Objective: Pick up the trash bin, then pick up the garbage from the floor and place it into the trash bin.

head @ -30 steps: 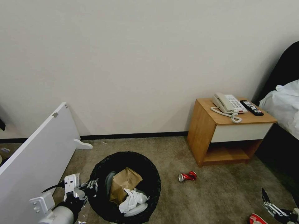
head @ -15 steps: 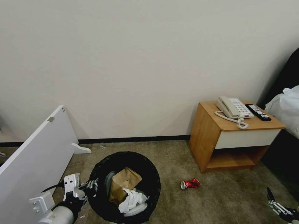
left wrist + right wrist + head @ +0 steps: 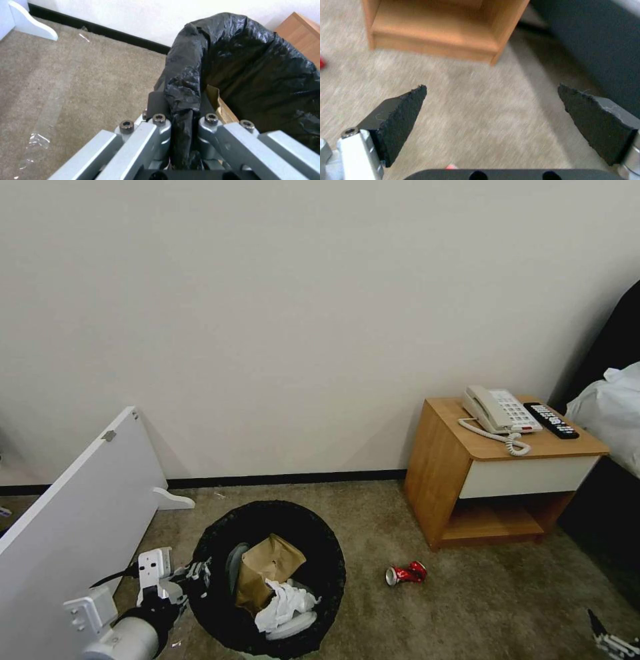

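Compared with half a second ago, the right gripper (image 3: 610, 640) has dropped toward the 5 o'clock corner of the head view, so that little more than a fingertip shows, while the trash bin (image 3: 220, 553), the crushed red can (image 3: 405, 574) and the nightstand (image 3: 440, 467) sit where they did. At 7 o'clock the left gripper (image 3: 193, 575) is clenched on the bin's black-bagged rim; from the left wrist, its fingers (image 3: 156, 105) pinch a fold of the crinkly bag (image 3: 186, 82) from both sides. Inside the bin lie a brown paper bag (image 3: 267, 567), crumpled white tissue (image 3: 285, 601) and white slippers (image 3: 293, 625). The can rests on the floor (image 3: 373, 520) at 5 o'clock from centre, between the bin and the nightstand, touching neither. From the right wrist, the dark pads (image 3: 400, 117) are spread wide with nothing between them, hanging over bare carpet before the nightstand's open shelf.
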Available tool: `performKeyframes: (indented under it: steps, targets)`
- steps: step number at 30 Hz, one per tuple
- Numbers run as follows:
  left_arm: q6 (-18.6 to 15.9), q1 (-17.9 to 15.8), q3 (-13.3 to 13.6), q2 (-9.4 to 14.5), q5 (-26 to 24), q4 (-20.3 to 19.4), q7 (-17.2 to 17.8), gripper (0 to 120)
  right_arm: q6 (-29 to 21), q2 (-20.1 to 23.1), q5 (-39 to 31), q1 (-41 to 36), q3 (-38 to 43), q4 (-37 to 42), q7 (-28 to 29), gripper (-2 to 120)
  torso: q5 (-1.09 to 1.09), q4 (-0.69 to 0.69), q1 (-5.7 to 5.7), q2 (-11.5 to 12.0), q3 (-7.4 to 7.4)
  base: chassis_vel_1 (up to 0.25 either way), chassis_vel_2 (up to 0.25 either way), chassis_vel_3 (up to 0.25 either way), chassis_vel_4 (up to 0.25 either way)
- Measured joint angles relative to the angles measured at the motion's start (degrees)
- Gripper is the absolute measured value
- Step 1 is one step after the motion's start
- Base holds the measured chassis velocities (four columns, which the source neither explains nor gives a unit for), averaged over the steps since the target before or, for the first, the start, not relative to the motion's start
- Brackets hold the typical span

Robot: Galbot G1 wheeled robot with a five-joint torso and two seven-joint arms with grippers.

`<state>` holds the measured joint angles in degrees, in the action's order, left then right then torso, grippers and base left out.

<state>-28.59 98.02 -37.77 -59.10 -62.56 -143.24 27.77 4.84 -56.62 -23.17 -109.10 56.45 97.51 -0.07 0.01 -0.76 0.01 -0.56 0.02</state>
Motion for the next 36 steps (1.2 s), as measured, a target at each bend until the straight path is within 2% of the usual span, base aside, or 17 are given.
performKeyframes:
  steps: [13, 19, 25, 36]
  targets:
    - [-0.08, 0.46, -0.31, 0.31, -0.15, 0.00, 0.01, 4, -4.81, 5.92, -5.29, -2.80, -7.53, -2.09, 0.89, 100, -0.01, 0.00, 0.00, 0.00, 0.00, 0.000, 0.000, 0.000, 0.000]
    - [-0.09, 0.48, -0.36, 0.33, -0.15, 0.00, 0.01, 4, -7.19, 6.22, -5.51, -3.03, -8.40, -2.25, 0.81, 100, -0.02, -0.01, 0.00, 0.00, 0.00, 0.000, 0.000, 0.000, 0.000]
    - [-0.13, 1.42, -0.69, 0.38, 0.08, 0.00, 0.04, 4, -13.36, 6.48, -7.44, -1.45, -10.49, -2.97, 1.30, 100, -0.02, 0.00, 0.00, 0.00, 0.00, 0.000, 0.000, 0.000, 0.000]
    - [-0.16, 1.94, -1.01, 0.41, 0.24, 0.00, 0.05, 4, -13.43, 5.30, -6.06, 3.21, -13.83, -9.49, 0.77, 100, -0.01, 0.00, 0.00, 0.00, 0.00, 0.000, 0.000, 0.000, 0.000]
